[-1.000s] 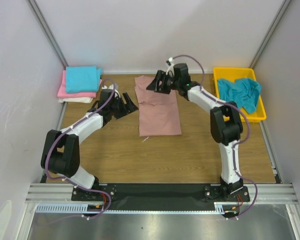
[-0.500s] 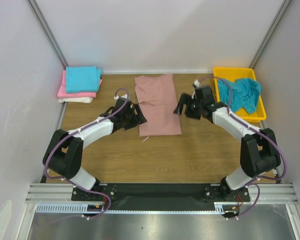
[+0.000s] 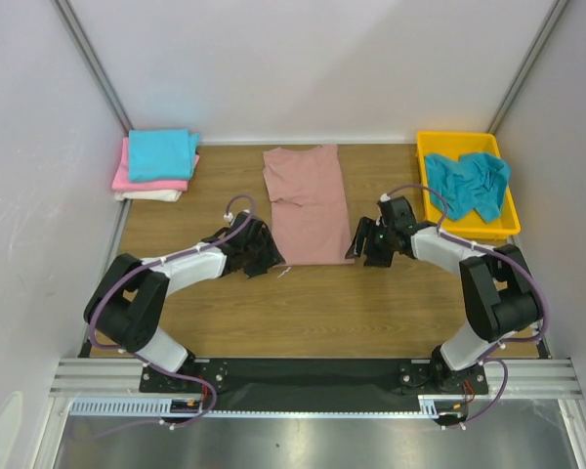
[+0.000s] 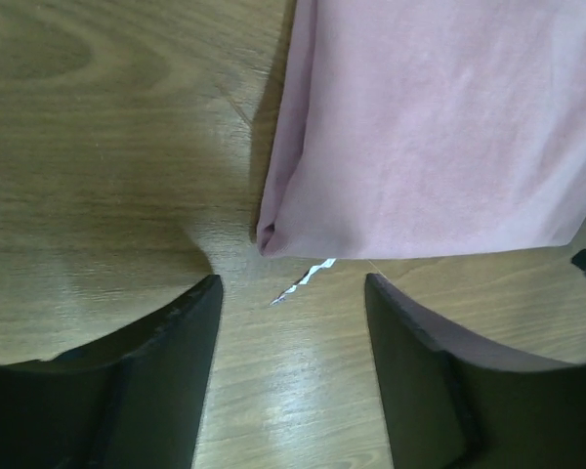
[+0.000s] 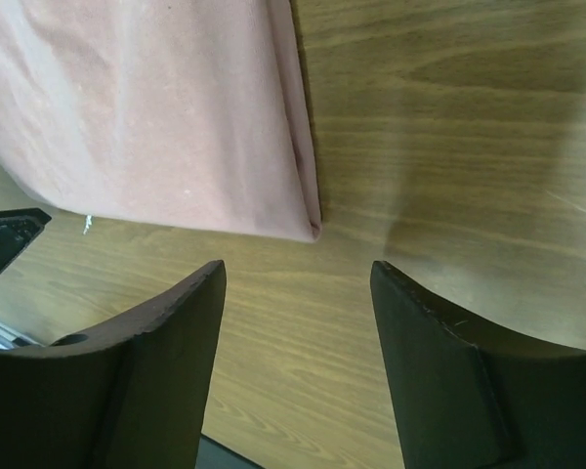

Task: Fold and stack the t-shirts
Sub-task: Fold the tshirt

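From the top, the pink shirt [image 3: 308, 205] lies folded long in the middle of the bench [image 3: 371, 313], with the left pincer [image 3: 267, 256] at its 7 o'clock corner and the right pincer [image 3: 359, 244] at its 5 o'clock corner, I think so both can lift the near edge together and fold it up. The left wrist view shows that pincer's fingers [image 4: 156, 371] wide apart and holding nothing, with the shirt's corner just past the gap at 12 o'clock. The right wrist view shows the same, fingers spread and empty, the other corner just ahead.
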